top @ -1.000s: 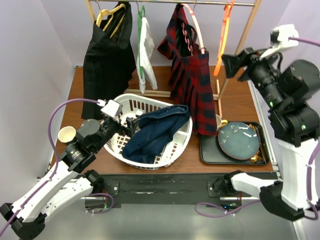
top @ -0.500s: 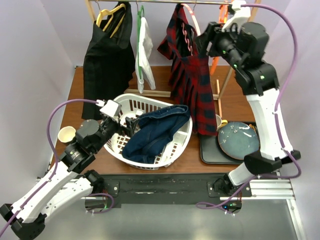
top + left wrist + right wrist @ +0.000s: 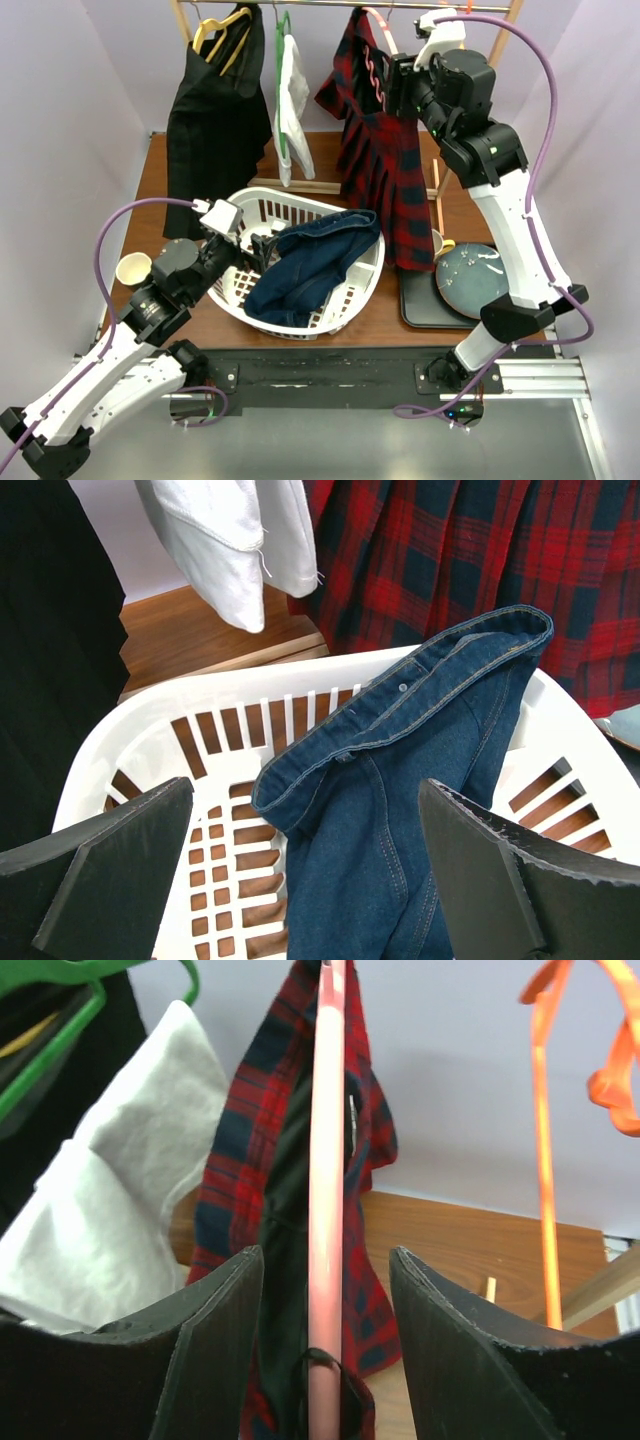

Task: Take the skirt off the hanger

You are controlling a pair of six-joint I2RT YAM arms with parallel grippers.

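Right gripper straddles pink hanger, fingers apart, ungripped (left gripper spread, idle). Next, probably: clamp, free plaid skirt.

High rear view over table, left wrist close above basket, right wrist facing skirt, common to all

No legible text or labels anywhere
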